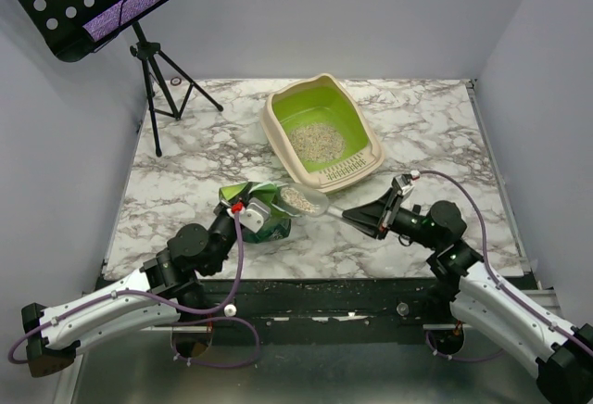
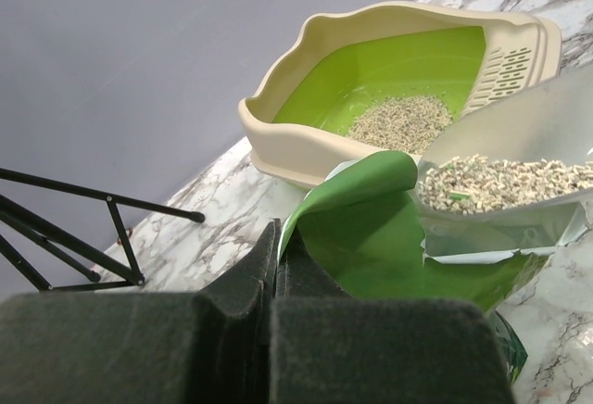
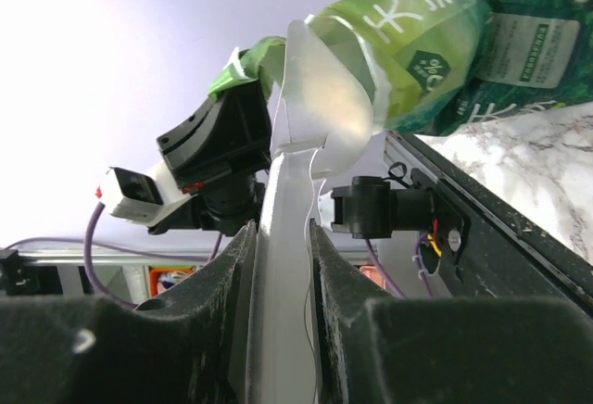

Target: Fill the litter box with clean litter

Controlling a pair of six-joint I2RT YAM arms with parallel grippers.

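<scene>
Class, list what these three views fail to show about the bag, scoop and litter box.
Left wrist: bag interior hidden by its folded flap; litter box near corner behind the scoop.
Right wrist: scoop seen from underneath, contents hidden; litter box outside frame.
Top external: fingertips of the left gripper hidden among the bag's folds.

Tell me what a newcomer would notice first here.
The lime-green litter box at the far middle of the table stands out, a patch of clean litter on its floor. Just in front, the right gripper holds a translucent scoop heaped with granules at the mouth of the green bag, which the left gripper pinches.
</scene>
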